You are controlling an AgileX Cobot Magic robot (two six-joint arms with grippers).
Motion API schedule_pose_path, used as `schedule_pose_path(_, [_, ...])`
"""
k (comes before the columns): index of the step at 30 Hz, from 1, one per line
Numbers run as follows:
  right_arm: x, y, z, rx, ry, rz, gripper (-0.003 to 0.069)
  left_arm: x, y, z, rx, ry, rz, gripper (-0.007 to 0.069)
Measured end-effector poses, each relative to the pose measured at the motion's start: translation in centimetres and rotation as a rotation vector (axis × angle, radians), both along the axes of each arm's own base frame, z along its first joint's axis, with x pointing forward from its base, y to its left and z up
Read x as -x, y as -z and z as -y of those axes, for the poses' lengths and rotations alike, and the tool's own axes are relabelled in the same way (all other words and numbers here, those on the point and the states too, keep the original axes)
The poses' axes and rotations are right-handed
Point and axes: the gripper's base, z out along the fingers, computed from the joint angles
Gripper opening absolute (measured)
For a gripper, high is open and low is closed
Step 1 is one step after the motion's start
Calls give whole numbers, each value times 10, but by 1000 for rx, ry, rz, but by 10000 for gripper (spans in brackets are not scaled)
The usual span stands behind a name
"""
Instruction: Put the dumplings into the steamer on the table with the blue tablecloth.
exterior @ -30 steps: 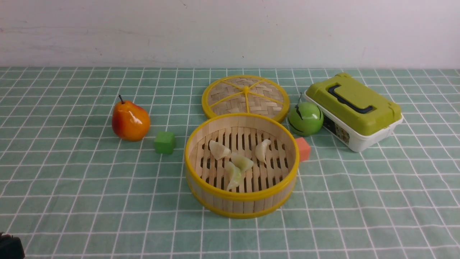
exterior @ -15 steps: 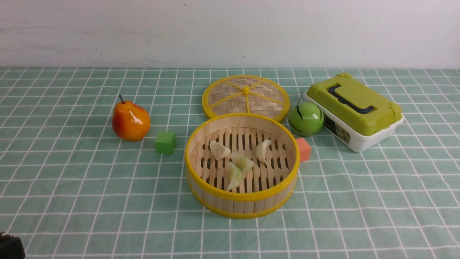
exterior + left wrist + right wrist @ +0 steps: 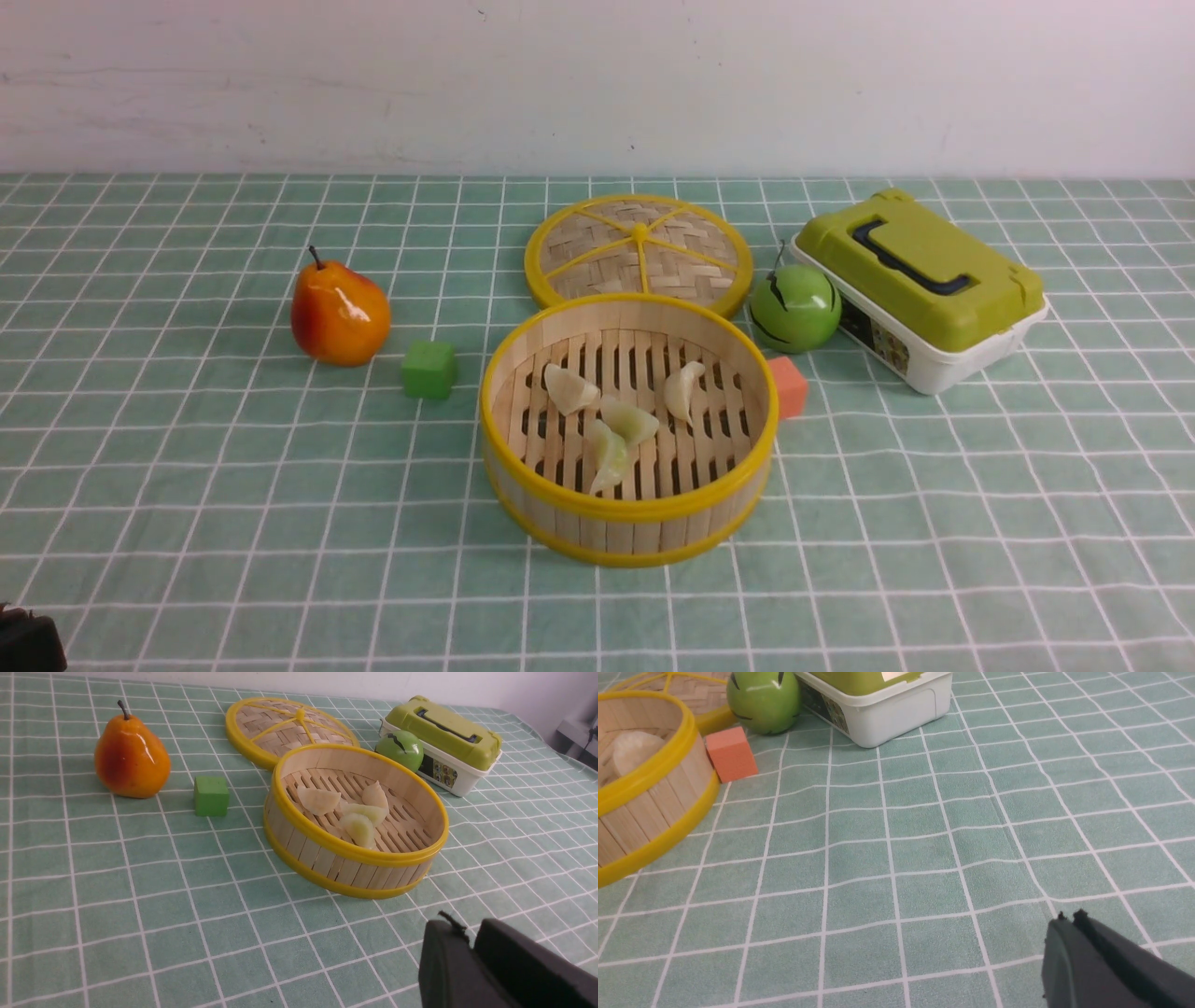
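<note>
Several pale dumplings (image 3: pixel 628 420) lie on the slatted floor of the steamer (image 3: pixel 627 509), a round bamboo basket with yellow rims in the middle of the table with the blue tablecloth (image 3: pixel 187 467). The left wrist view shows the same dumplings (image 3: pixel 359 826) inside the steamer (image 3: pixel 355 851). My left gripper (image 3: pixel 467 933) hangs over bare cloth on the near side of the steamer, its jaws almost together with only a thin slit and nothing in it. My right gripper (image 3: pixel 1069 917) is shut and empty over bare cloth to the right of the steamer (image 3: pixel 644 788).
The woven yellow-rimmed lid (image 3: pixel 638 252) lies flat behind the steamer. A pear (image 3: pixel 339 313) and a green cube (image 3: pixel 428 370) are to its left. A green apple (image 3: pixel 794 306), an orange cube (image 3: pixel 787 385) and a green-lidded box (image 3: pixel 920 285) are to its right.
</note>
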Motion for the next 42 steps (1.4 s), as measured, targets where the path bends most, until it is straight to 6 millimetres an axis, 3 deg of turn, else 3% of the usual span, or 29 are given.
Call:
schedule_pose_path(27, [0,0,0,-4,0,-1,-18,0,0,0,0,0,-1,111])
schedule_pose_path(31, [0,0,0,-4,0,-1,-18,0,-1,0,1,-2,11,72])
schedule_pose_path(33, [0,0,0,-5,0,-1,-15,-1,-2,-1,-3,-11,35,14])
schedule_pose_path(34, [0,0,0,-5,0,-1,-15,-2,-3,-1,-2,-24,52,-14])
schedule_pose_path(39, [0,0,0,-5,0,-1,-14,-8,3,-6,20,-160,118,-14])
schedule_pose_path(42, [0,0,0,-5,0,-1,-11,-9,23,-13,69,-322,207,-14])
